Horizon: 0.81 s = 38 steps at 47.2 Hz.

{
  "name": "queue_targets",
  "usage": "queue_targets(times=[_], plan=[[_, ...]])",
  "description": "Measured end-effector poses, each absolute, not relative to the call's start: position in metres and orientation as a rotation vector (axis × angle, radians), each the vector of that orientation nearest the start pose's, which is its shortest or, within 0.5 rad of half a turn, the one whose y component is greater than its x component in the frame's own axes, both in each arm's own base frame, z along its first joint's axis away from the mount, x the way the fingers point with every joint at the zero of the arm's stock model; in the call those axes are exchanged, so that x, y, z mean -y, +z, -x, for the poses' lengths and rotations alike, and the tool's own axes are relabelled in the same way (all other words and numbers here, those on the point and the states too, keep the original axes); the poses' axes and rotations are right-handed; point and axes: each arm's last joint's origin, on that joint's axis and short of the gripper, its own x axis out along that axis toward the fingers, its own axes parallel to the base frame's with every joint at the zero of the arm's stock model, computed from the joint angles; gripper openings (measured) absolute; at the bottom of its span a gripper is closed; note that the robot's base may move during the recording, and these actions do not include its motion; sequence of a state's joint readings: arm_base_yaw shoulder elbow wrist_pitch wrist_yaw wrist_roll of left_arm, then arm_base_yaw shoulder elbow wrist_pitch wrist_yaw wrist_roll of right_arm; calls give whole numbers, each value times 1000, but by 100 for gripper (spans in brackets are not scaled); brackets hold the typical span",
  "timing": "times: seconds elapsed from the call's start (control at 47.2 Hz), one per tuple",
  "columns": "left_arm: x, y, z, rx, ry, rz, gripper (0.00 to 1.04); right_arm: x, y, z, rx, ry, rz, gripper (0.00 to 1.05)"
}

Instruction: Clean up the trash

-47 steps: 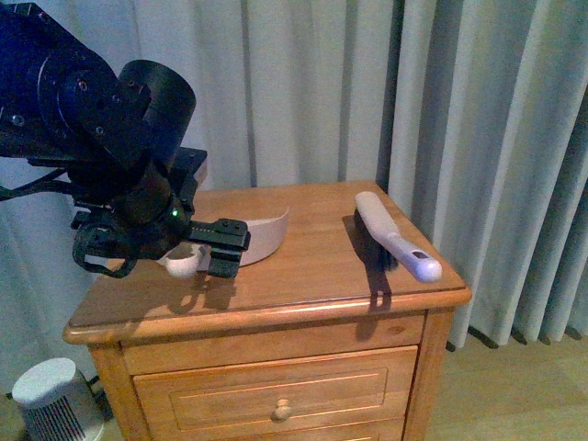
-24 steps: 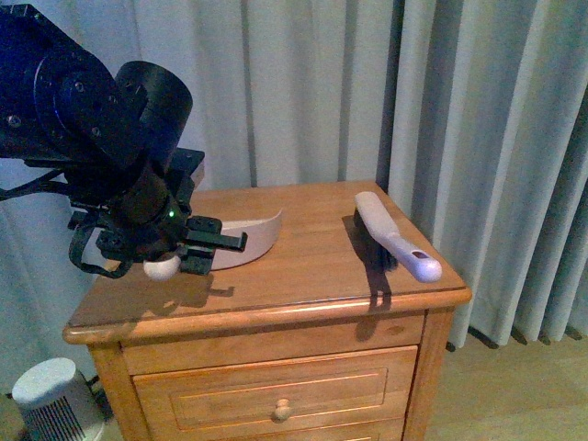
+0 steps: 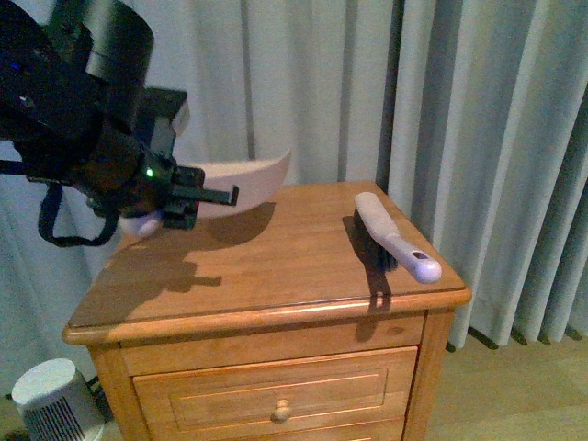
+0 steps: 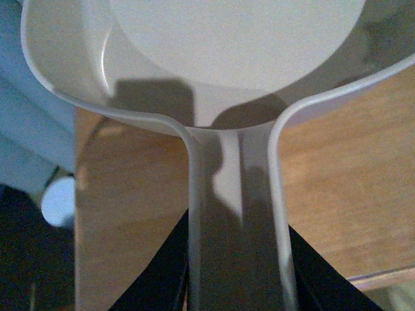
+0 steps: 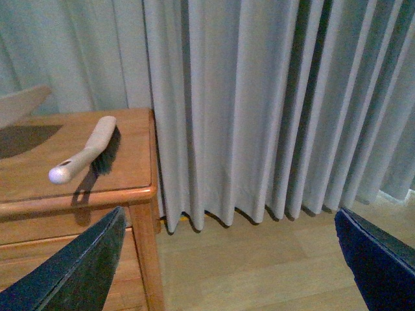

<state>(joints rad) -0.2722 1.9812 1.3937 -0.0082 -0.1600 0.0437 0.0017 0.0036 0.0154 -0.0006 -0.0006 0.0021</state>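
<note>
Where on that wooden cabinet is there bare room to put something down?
Most of the top is bare: the wide stretch from its left edge across to the brush, front to back. The right side is crowded, since the brush lies there. Over the back left, the dustpan hangs in the left gripper, so passing a hand there looks tight.

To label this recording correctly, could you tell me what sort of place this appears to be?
Probably a bedroom or similar domestic room: a wooden drawer nightstand, floor-length grey curtains behind it, and wood flooring.
</note>
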Motion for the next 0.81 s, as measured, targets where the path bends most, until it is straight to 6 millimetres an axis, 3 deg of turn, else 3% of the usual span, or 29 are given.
queue_targets(times=[0.148,0.297,0.593,0.72,0.805], plan=[[108,238,-406,-380,-126,-190,26,0,168,-97,11,2,-2,97],[92,272,-349,-123,-162,-212,26,0,168,-97,11,3,-2,97],[42,285,-237,91,-207,-241,26,0,168,-97,11,2,-2,97],[18,283,-198,125,-191,-215,26,0,168,-97,11,2,-2,97],[9,275,-183,109,-184,-198,26,0,168,-97,11,2,-2,97]])
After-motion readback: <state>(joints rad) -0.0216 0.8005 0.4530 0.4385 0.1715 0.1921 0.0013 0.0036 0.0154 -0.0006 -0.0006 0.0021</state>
